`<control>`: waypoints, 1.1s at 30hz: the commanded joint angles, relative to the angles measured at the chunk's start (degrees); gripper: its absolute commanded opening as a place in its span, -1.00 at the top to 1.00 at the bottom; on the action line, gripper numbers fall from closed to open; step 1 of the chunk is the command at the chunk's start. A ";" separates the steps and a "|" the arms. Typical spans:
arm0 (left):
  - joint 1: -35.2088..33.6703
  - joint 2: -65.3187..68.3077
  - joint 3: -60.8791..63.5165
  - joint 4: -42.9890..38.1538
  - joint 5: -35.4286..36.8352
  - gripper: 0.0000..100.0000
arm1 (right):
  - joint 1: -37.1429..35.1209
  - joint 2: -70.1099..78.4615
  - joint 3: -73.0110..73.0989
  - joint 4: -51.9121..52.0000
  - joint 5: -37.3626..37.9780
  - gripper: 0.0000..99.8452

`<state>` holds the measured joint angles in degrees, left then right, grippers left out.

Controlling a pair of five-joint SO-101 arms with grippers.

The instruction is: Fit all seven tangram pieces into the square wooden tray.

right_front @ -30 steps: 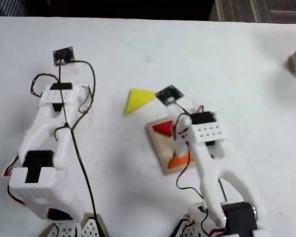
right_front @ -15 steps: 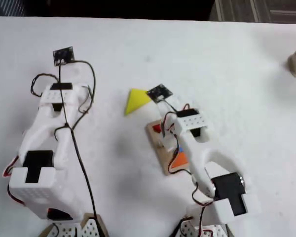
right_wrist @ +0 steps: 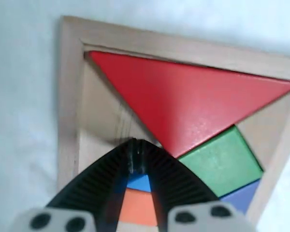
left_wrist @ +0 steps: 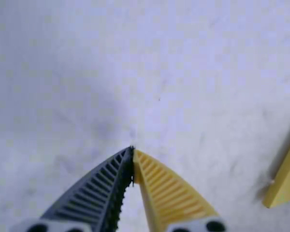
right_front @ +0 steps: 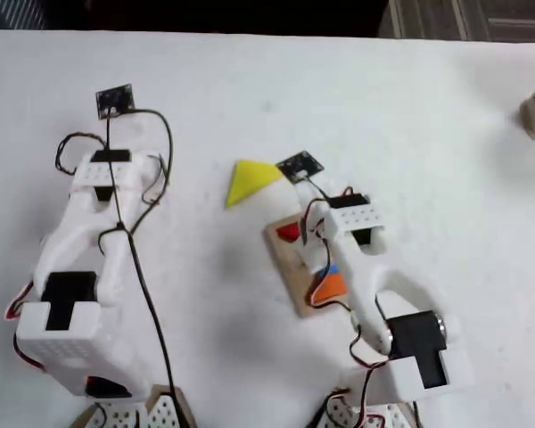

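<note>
Jaws: right jaws closed tip to tip, gripping nothing, low over the wooden tray [right_wrist: 67, 96], just beside the red triangle [right_wrist: 183, 101]. Tray also holds a green square [right_wrist: 222, 162]. A blue piece [right_wrist: 137, 182] and an orange piece [right_wrist: 137, 208] show between the fingers [right_wrist: 179, 186]. Yellow triangle [right_front: 250, 178] lies outside on the tabletop [right_front: 410, 107], near the tray's far corner. Left jaws closed, empty, over the tabletop, well apart from the tray.
</note>
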<state>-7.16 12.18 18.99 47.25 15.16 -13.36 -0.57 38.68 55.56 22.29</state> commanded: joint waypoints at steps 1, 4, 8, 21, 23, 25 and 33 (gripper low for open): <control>0.84 -0.40 -1.41 -1.32 -0.62 0.96 | 1.89 -1.71 -1.49 2.07 -0.35 0.96; 0.84 -0.40 -1.41 -1.32 -0.62 0.96 | 2.24 -6.02 -0.79 2.15 -0.62 0.96; 0.84 -0.40 -1.41 -1.05 -0.62 0.96 | 1.71 -12.00 3.43 1.01 -0.79 0.96; 7.87 -0.92 -3.34 2.37 -7.56 0.95 | 10.07 -23.96 11.60 -2.68 -0.88 0.96; 9.36 -0.92 -6.24 5.27 -10.46 0.89 | 12.44 -24.48 11.60 -2.68 -0.88 0.96; 11.03 -0.40 -10.64 9.23 -10.64 0.76 | 14.02 -24.48 11.60 -2.68 -0.88 0.96; 17.27 -0.31 -16.09 10.73 -23.74 0.12 | 19.56 -24.22 13.89 -4.35 -0.26 0.96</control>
<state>7.60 12.18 6.42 59.03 -1.63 3.43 -22.90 52.66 52.57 22.11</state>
